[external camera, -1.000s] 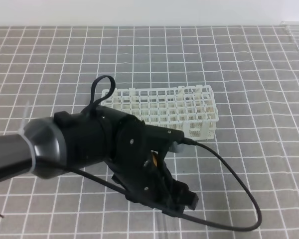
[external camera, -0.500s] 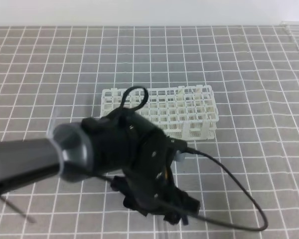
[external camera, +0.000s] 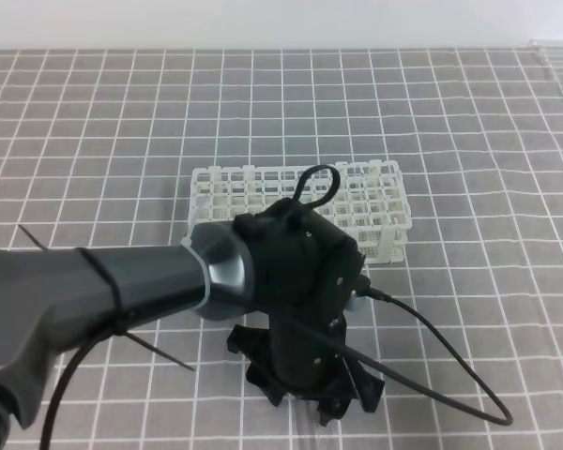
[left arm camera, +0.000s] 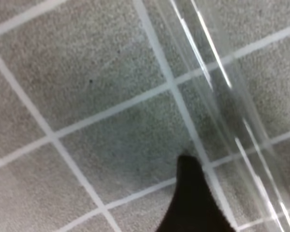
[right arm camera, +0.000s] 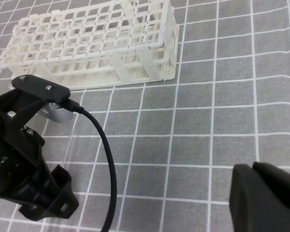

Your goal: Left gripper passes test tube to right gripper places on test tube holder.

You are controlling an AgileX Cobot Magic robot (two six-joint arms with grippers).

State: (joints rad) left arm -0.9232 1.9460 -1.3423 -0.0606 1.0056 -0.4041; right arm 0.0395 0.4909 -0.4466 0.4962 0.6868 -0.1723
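1 test tube [left arm camera: 217, 92] flat on mat | beside left gripper [external camera: 310, 398] fingertip [left arm camera: 193, 193]

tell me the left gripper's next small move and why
Probably lower a touch and close on the test tube. The left gripper stands open, low over the mat, and the wrist view shows the tube lying flat beside one fingertip, not yet gripped.
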